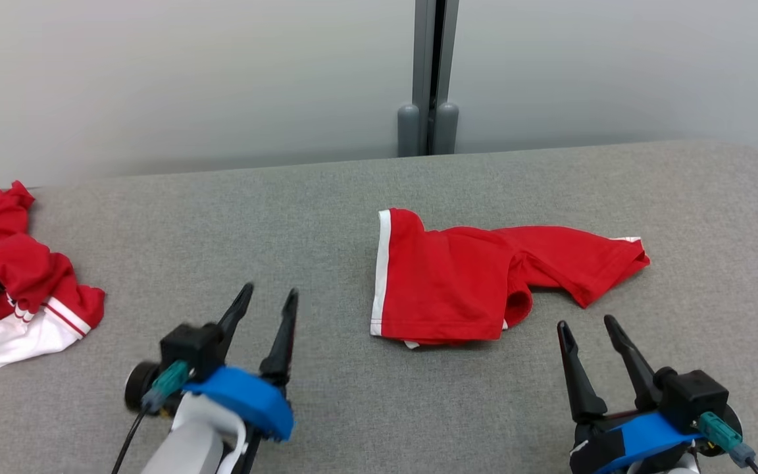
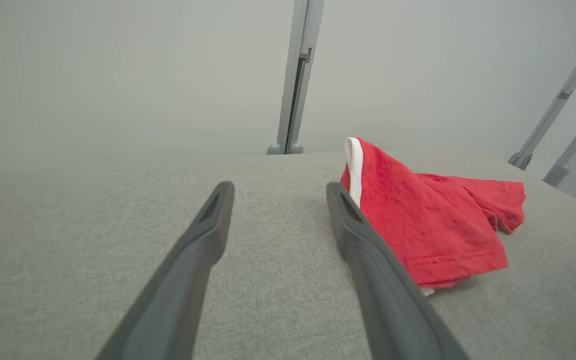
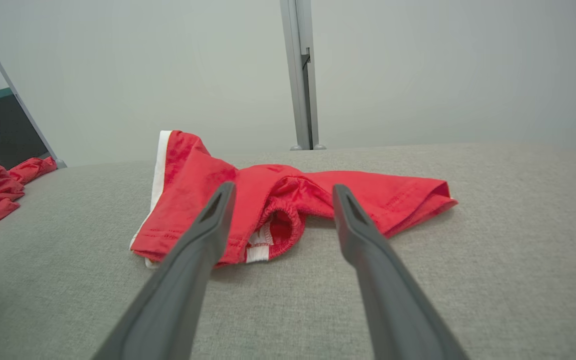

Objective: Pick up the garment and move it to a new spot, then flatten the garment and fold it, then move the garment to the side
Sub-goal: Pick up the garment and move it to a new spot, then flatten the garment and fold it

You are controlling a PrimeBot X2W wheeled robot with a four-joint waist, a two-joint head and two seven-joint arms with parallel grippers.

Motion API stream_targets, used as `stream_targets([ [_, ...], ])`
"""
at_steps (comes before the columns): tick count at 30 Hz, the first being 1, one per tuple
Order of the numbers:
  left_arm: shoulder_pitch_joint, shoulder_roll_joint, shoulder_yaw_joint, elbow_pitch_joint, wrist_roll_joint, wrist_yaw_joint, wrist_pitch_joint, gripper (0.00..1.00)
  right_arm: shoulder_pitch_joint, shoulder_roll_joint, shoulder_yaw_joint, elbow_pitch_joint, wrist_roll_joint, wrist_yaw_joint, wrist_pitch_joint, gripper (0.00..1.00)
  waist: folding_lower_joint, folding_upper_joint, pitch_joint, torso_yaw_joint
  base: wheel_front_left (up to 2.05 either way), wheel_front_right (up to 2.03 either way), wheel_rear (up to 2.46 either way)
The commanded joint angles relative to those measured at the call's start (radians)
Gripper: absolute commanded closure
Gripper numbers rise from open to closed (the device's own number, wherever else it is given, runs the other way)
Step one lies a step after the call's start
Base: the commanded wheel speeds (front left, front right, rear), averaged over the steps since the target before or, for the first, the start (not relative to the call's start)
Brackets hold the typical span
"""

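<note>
Near edge: left gripper point(image 1: 270, 289) and right gripper point(image 1: 585, 321) are noted spread, nothing held. The red garment point(image 1: 458, 283) is laid crumpled mid-table point(image 1: 353, 197), just beyond the right gripper. Its gathered opening point(image 3: 273, 225) is added by the right wrist view. A second red-white heap point(image 1: 17, 283) is noted far left.

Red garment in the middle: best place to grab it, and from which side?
I'd grip the red garment at the near corner of its white-striped edge, coming low from the left with the left gripper, whose jaws are open. That hem lies straight and exposed; the right end is bunched and folded over.
</note>
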Motion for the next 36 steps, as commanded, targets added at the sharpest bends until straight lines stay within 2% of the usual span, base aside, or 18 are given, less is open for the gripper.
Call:
stream_targets([
  [1, 0.022, 0.002, 0.015, -0.013, 0.006, 0.005, -0.003, 0.00, 0.014, -0.004, 0.003, -0.005, 0.000, 0.000, -0.001, 0.00, 0.0002, 0.0000, -0.006, -0.001, 0.00, 0.00, 0.00],
  [8, 0.239, -0.032, 0.217, -0.162, 0.031, 0.036, -0.003, 0.00, 0.049, -0.004, 0.013, -0.020, 0.009, 0.000, -0.001, 0.00, 0.0002, 0.0000, -0.030, 0.006, 0.00, 0.00, 0.00],
  [13, 0.340, -0.063, 0.297, -0.231, 0.082, 0.021, -0.003, 0.00, 0.070, -0.004, 0.009, -0.017, 0.012, 0.000, -0.001, 0.00, 0.0002, 0.0000, -0.033, 0.018, 0.00, 0.00, 0.00],
  [23, 0.385, -0.095, 0.352, -0.229, 0.171, -0.006, -0.003, 0.00, 0.056, -0.004, 0.013, 0.011, 0.020, 0.000, -0.001, 0.00, 0.0002, 0.0000, -0.028, 0.020, 0.00, 0.00, 0.00],
  [36, 0.365, -0.117, 0.382, -0.183, 0.195, -0.032, -0.003, 0.00, 0.040, -0.004, 0.006, 0.028, 0.016, 0.000, -0.001, 0.00, 0.0002, 0.0000, -0.025, 0.021, 0.00, 0.00, 0.00],
])
